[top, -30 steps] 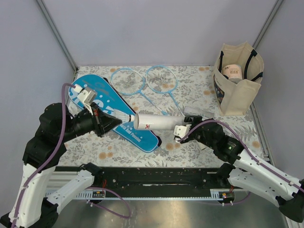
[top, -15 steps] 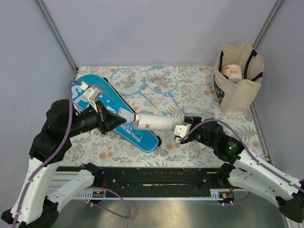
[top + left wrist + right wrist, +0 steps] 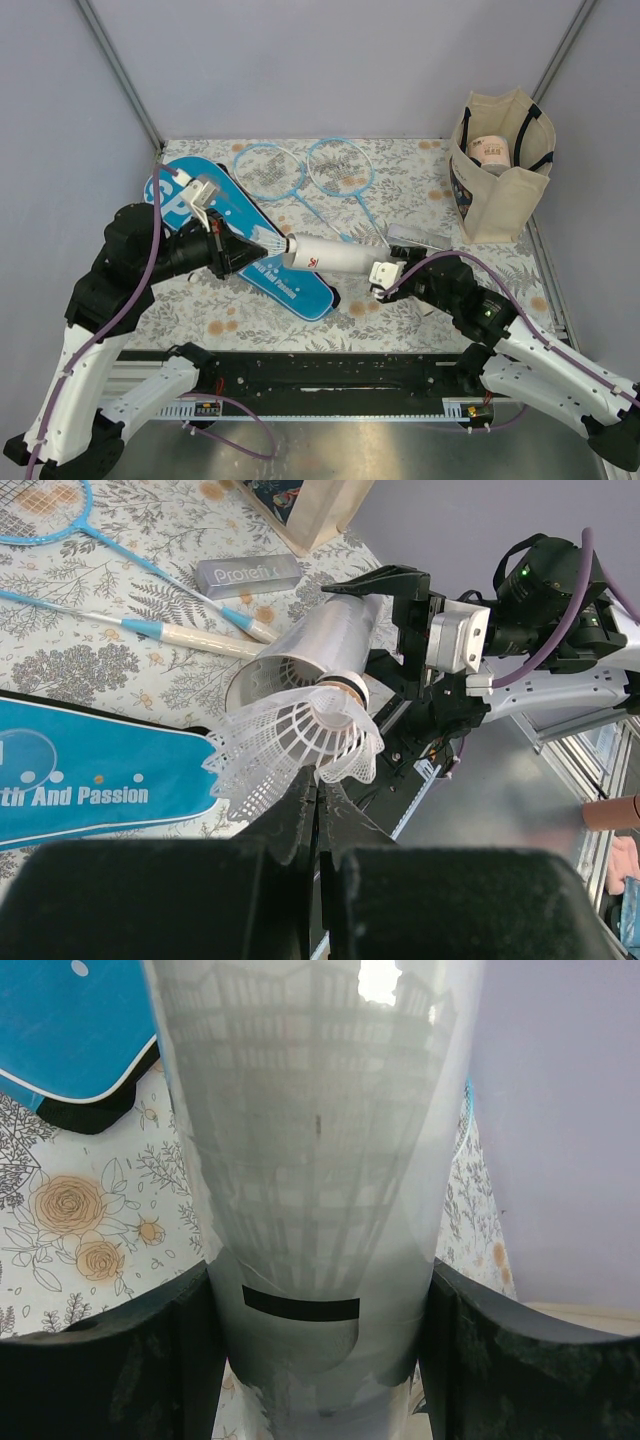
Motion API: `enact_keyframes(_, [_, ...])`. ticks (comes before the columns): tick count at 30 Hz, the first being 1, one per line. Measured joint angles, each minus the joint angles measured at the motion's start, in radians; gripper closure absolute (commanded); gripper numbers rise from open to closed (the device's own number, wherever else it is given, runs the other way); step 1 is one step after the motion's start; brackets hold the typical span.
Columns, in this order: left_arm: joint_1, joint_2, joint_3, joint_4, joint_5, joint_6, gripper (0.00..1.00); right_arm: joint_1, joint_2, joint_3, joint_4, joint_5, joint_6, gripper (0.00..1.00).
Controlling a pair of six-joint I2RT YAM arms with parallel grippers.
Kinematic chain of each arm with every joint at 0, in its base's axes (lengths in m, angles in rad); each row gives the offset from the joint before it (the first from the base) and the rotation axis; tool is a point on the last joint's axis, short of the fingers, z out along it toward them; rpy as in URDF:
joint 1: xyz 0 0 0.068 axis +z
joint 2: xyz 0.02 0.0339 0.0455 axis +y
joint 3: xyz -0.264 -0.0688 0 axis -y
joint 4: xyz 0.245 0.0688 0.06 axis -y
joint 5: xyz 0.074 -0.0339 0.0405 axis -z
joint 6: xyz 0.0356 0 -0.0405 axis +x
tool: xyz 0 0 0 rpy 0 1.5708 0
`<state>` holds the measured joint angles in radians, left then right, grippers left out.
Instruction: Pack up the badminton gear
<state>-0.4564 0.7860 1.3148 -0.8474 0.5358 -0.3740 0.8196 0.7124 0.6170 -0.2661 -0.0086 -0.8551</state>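
Your left fingers [image 3: 290,825] are pinched almost shut on the edge of the shuttlecock's [image 3: 300,742] skirt. Your right fingers [image 3: 110,1360] clamp the tube [image 3: 310,1160] near its far end and hold it roughly level above the tabletop [image 3: 420,190], with the open mouth pointing left. The cork sits right at that mouth, but I can't tell whether it has crossed the rim. Both hang over the near end of the cover [image 3: 295,288]. The two rackets [image 3: 268,168] lie behind on the tabletop.

The step in hand looks like seating the shuttlecock in the tube, cork first.

- **Centre it first.** In the left wrist view the cork seems to sit toward the rim rather than mid-mouth, so line it up before you push.
- **Push along the tube's axis.** Go slowly and use the left arm only, with the right arm as a fixed stop.
- **Watch the grip.** You have only a thin bite on the mesh, so any sideways load will likely swivel the shuttlecock or crease the skirt. If you see the cork tip, back off.
- **Mind the rim.** Your left fingers will probably meet it before the skirt is fully in. Once the skirt is caught by the wall, let go and nudge its edge home.
- **Don't tighten the right fingers.** The tube wall looks thin and could go oval.
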Motion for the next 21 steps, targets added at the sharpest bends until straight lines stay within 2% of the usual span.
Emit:
enact_keyframes(12, [0.000, 0.016, 0.047, -0.047, -0.050, 0.031, 1.00, 0.000, -0.001, 0.000, -0.016, -0.005, 0.031, 0.59])
enact_keyframes(21, [0.000, 0.016, 0.000, 0.019, 0.016, 0.004, 1.00, 0.000, 0.012, 0.009, -0.015, -0.035, 0.045, 0.59])
